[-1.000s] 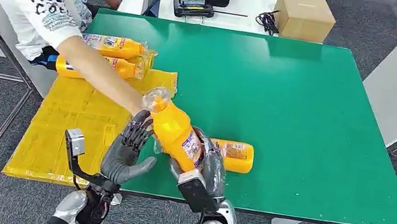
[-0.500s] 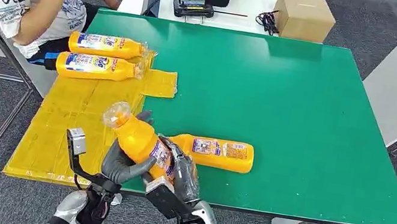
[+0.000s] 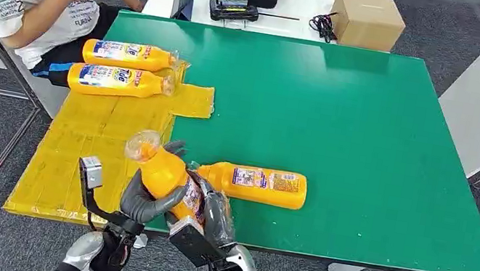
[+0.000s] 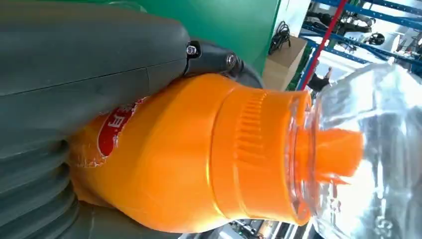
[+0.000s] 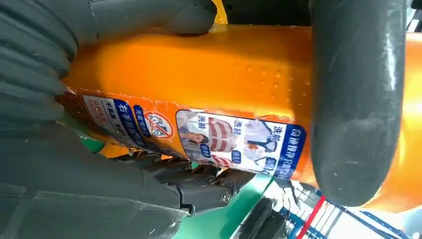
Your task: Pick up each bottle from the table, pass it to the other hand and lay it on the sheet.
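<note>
Bottle [image 3: 168, 173] seemingly between both hands

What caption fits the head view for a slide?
Both hands, left hand and right hand, grip an orange bottle mid-handover beside the yellow sheet.

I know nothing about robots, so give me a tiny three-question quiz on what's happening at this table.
1. True or false: both the left robot hand and the right robot hand grip the raised bottle.
2. How many bottles lie on the yellow sheet?
3. The bottle on the green table lies: A) touching the sheet, B) apart from it, C) upright.

Key:
1. True.
2. Two: the far bottle and the near bottle.
3. B; the lone bottle lies on its side on the green.
</note>
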You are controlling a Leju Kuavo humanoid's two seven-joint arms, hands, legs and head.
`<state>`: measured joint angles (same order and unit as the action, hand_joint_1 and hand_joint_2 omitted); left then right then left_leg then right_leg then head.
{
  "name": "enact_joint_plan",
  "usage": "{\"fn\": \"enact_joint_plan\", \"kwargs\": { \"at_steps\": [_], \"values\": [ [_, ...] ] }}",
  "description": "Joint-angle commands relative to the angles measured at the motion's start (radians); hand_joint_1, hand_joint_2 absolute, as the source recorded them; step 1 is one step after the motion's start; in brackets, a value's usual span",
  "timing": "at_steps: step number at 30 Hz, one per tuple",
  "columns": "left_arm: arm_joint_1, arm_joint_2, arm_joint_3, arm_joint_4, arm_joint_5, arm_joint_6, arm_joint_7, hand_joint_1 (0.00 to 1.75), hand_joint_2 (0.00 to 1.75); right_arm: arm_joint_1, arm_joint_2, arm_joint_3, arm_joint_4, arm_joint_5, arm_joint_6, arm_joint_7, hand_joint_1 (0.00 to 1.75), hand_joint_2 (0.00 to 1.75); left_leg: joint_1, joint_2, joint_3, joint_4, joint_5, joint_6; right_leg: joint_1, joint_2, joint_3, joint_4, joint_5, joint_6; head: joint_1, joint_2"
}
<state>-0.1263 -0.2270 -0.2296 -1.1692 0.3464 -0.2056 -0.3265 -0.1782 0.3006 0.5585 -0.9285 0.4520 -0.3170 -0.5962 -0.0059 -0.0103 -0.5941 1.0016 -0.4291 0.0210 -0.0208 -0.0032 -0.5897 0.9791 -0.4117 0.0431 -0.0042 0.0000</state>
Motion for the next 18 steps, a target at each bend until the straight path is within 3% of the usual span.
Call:
{"fn": "enact_joint_plan", "kwargs": {
  "at_steps": [1, 5, 6, 7, 8, 9, 11, 12, 18],
  "values": [
    [-0.030, 0.024, -0.021, 0.029, -0.024, 0.001, -0.014, 1.75, 1.75, -0.025, 0.012, 0.028, 0.062, -0.006, -0.006, 0.009, 1.75, 1.75, 0.001, 0.001, 0.003, 0.000, -0.002, -0.001, 0.002, 0.001, 0.003, 0.000, -0.001, -0.002, 0.000, 0.000],
    [-0.027, 0.018, -0.013, 0.009, -0.040, 0.017, -0.030, 1.75, 1.75, -0.020, 0.010, 0.019, 0.048, -0.013, -0.013, 0.009, 1.71, 1.75, 0.001, 0.001, 0.002, 0.000, -0.001, -0.001, 0.001, 0.000, 0.002, 0.000, -0.001, -0.001, 0.000, 0.000],
    [-0.026, 0.018, -0.010, 0.000, -0.040, 0.020, -0.031, 1.75, 1.75, -0.017, 0.009, 0.016, 0.040, -0.014, -0.015, 0.010, 1.27, 1.75, 0.000, 0.001, 0.001, 0.000, 0.000, -0.001, 0.001, 0.000, 0.001, 0.000, 0.000, -0.001, 0.000, 0.000],
    [-0.024, 0.016, -0.005, -0.006, -0.043, 0.030, -0.033, 1.75, 1.75, -0.012, 0.009, 0.009, 0.028, -0.019, -0.021, 0.010, 0.19, 1.75, 0.002, 0.001, 0.003, 0.001, -0.002, -0.002, 0.002, 0.001, 0.003, 0.000, -0.001, -0.002, 0.000, 0.000],
    [-0.023, 0.015, 0.000, -0.008, -0.042, 0.036, -0.035, 1.75, 1.75, -0.009, 0.010, 0.002, 0.022, -0.024, -0.028, 0.010, 0.19, 1.75, 0.001, 0.001, 0.001, 0.000, -0.001, -0.001, 0.001, 0.000, 0.002, 0.000, -0.001, -0.002, 0.000, 0.000],
    [-0.023, 0.015, 0.006, -0.013, -0.042, 0.043, -0.037, 1.75, 1.75, -0.007, 0.010, -0.001, 0.013, -0.026, -0.031, 0.011, 0.00, 1.75, 0.001, 0.000, 0.001, 0.000, -0.001, -0.001, 0.001, 0.000, 0.001, 0.000, 0.000, -0.001, 0.000, 0.000],
    [-0.019, 0.012, 0.025, -0.028, -0.050, 0.079, -0.042, 1.75, 1.75, 0.006, 0.012, -0.023, -0.028, -0.049, -0.042, 0.008, 0.00, 1.75, 0.001, 0.001, 0.002, 0.001, -0.001, -0.001, 0.001, 0.000, 0.002, 0.000, -0.001, -0.002, 0.000, 0.000],
    [-0.018, 0.013, 0.029, -0.033, -0.049, 0.083, -0.041, 1.75, 1.75, 0.011, 0.009, -0.025, -0.044, -0.051, -0.044, 0.010, 0.00, 0.00, 0.001, 0.000, 0.001, 0.000, 0.000, -0.001, 0.001, 0.000, 0.001, 0.000, 0.000, -0.001, 0.000, 0.000],
    [-0.036, 0.021, 0.081, -0.053, -0.051, 0.145, -0.056, 1.75, 1.75, 0.057, -0.016, -0.036, -0.225, -0.086, -0.036, 0.015, 0.00, 0.00, 0.001, 0.000, 0.000, 0.000, 0.000, -0.001, 0.001, 0.000, 0.000, 0.000, 0.000, -0.001, 0.000, 0.000]
  ]
}}
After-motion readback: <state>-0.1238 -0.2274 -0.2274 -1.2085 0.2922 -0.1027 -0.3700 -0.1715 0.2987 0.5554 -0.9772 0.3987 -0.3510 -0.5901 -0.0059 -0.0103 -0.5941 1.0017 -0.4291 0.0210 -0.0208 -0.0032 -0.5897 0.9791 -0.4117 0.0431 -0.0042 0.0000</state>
